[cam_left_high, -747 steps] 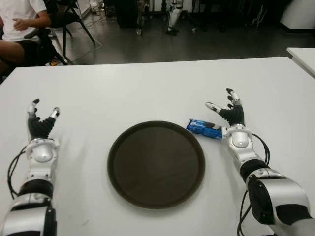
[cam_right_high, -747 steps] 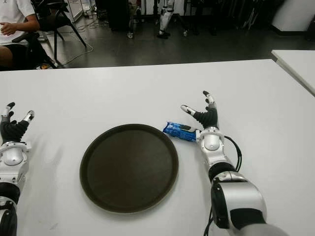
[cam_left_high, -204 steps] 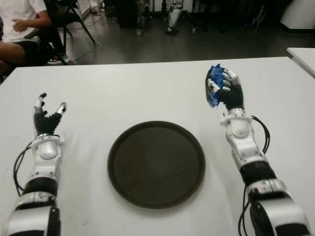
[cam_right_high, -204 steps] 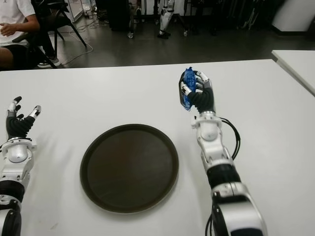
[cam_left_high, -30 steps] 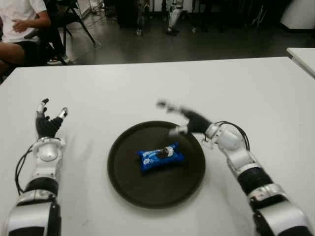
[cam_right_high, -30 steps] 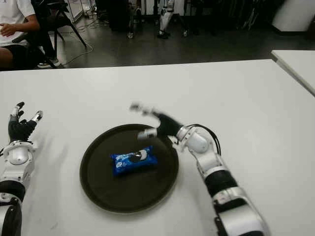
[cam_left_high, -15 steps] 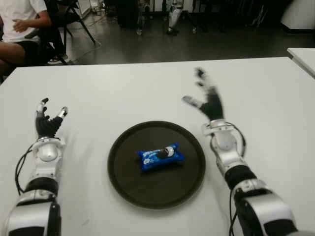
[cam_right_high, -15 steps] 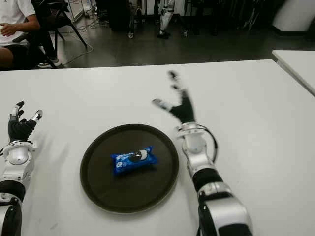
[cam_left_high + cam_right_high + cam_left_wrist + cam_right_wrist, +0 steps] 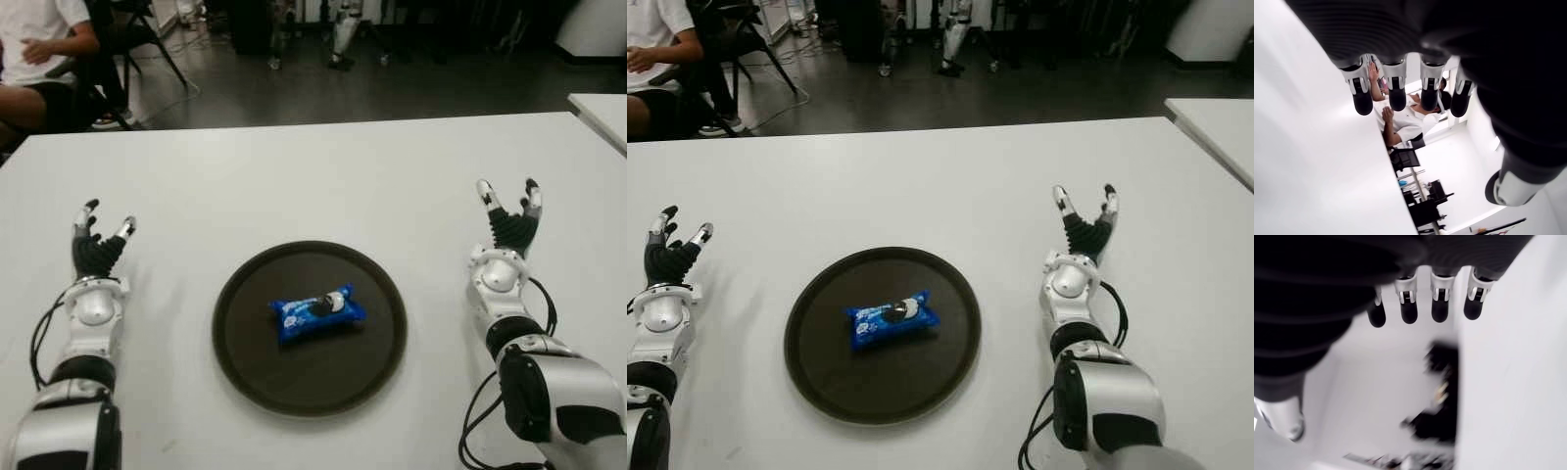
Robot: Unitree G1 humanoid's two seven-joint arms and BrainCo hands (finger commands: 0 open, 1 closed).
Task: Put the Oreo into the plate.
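Observation:
A blue Oreo pack [image 9: 317, 310] lies flat near the middle of the round dark brown plate [image 9: 257, 372] on the white table [image 9: 294, 186]. My right hand [image 9: 507, 211] is over the table to the right of the plate, well apart from it, fingers spread and holding nothing; its fingertips [image 9: 1409, 311] show extended in the right wrist view. My left hand [image 9: 99, 235] is at the table's left side, left of the plate, also open and holding nothing, with fingers [image 9: 1397, 95] stretched out in the left wrist view.
A person in a white shirt [image 9: 39, 39] sits on a chair beyond the table's far left corner. Another white table's corner [image 9: 600, 110] shows at the far right. Dark floor with equipment legs lies behind the table.
My right hand has swung away from beside the plate's far right rim to the table's right side, fingers still spread. The Oreo pack stays on the plate. My left hand has barely moved.

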